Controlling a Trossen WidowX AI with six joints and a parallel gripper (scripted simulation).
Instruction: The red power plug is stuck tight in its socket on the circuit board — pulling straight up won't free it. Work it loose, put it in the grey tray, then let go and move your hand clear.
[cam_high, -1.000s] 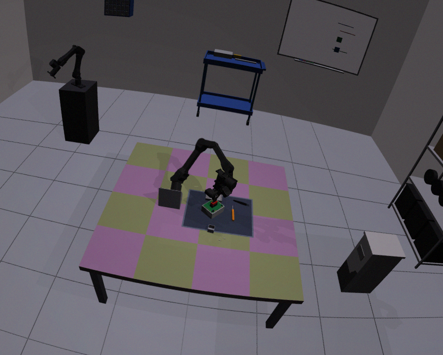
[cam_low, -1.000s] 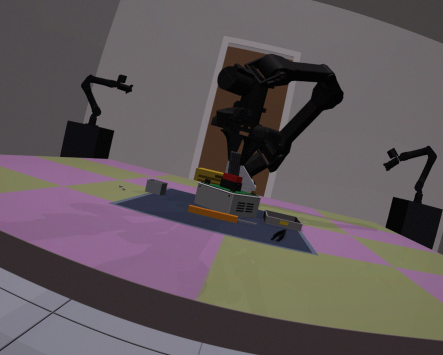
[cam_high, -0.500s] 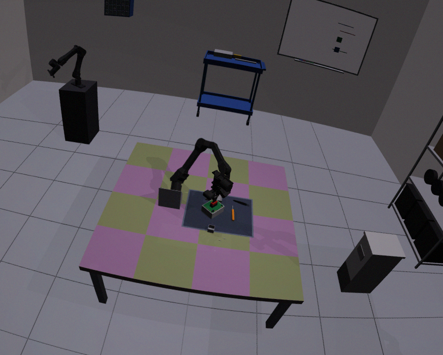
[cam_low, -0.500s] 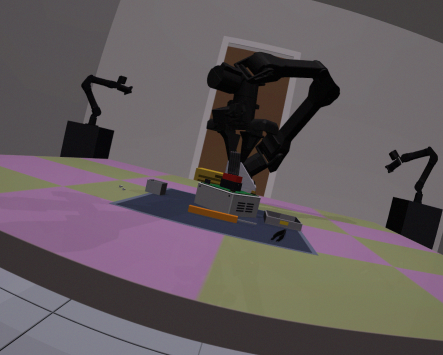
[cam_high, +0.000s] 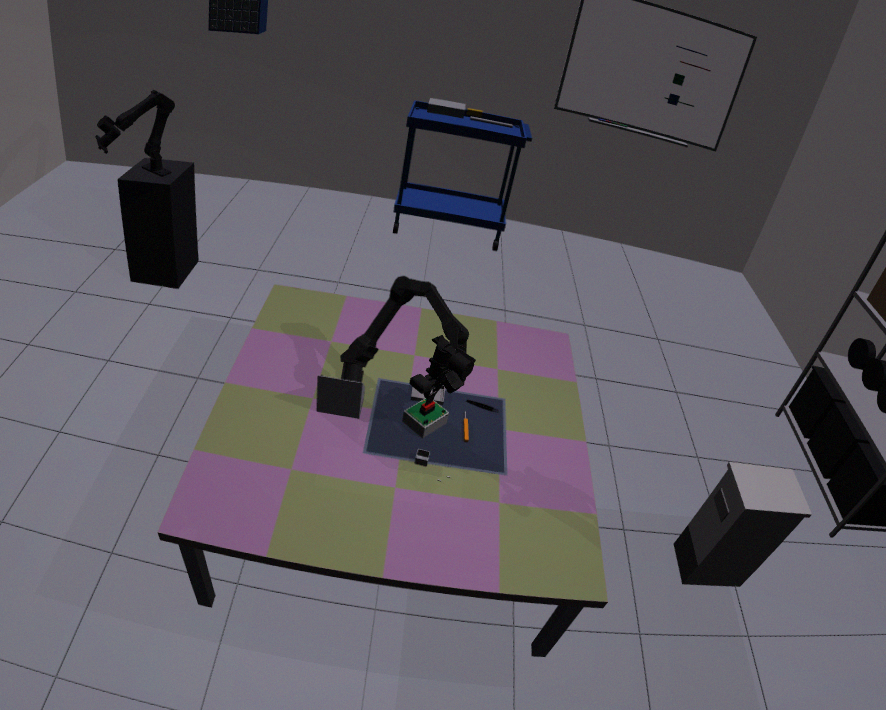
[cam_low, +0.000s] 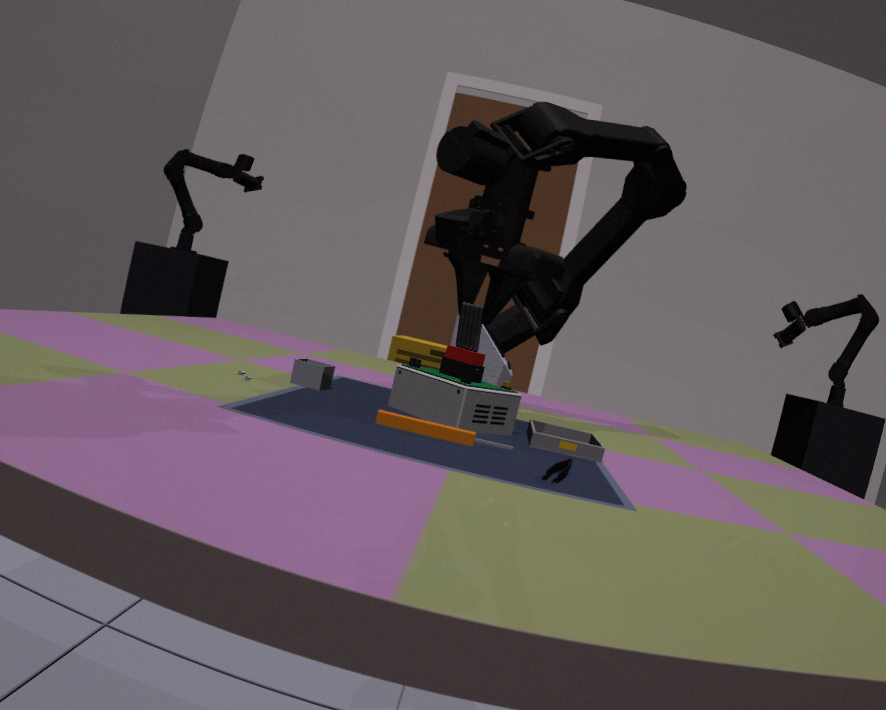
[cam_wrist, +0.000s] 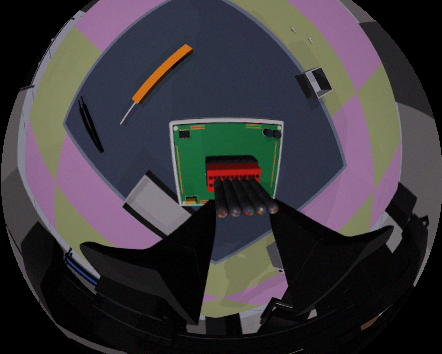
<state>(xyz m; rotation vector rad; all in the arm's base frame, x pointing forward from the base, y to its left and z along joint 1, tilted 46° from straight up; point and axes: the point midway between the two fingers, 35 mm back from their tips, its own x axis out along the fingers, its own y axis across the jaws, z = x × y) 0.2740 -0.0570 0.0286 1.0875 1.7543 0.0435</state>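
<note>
In the scene as the top view frames it, the red power plug (cam_high: 427, 407) (cam_low: 464, 357) (cam_wrist: 233, 175) sits upright at its black socket (cam_low: 462, 370) (cam_wrist: 232, 160) on the green circuit board (cam_high: 425, 419) (cam_wrist: 195, 150). Whether it has loosened at all, I cannot tell. The gripper (cam_high: 428, 399) (cam_low: 471, 306) (cam_wrist: 242, 206) comes down from above, its jaws closed on the plug by its black cables (cam_low: 468, 325) (cam_wrist: 245, 195). The board tops a pale housing (cam_high: 428, 428) (cam_low: 427, 398) (cam_wrist: 226, 120). On its far side lies the grey tray (cam_high: 416, 395) (cam_low: 547, 440) (cam_wrist: 160, 204), partly hidden from above by the arm; the plug is outside it. To the right, an orange screwdriver (cam_high: 465, 429) (cam_low: 425, 427) (cam_wrist: 161, 74) lies on the dark blue mat (cam_high: 480, 454) (cam_low: 325, 414) (cam_wrist: 210, 65), with black pliers (cam_high: 482, 405) (cam_low: 558, 470) (cam_wrist: 91, 125) at far right. A small grey box (cam_high: 422, 457) (cam_low: 312, 374) (cam_wrist: 318, 82) stands at the mat's near edge. Two tiny pale pieces lie nearer still, on the checkered table (cam_high: 325, 517) (cam_low: 295, 510) (cam_wrist: 370, 55). Well apart, beyond the table's far edge, stands a blue cart (cam_high: 469, 127).
</note>
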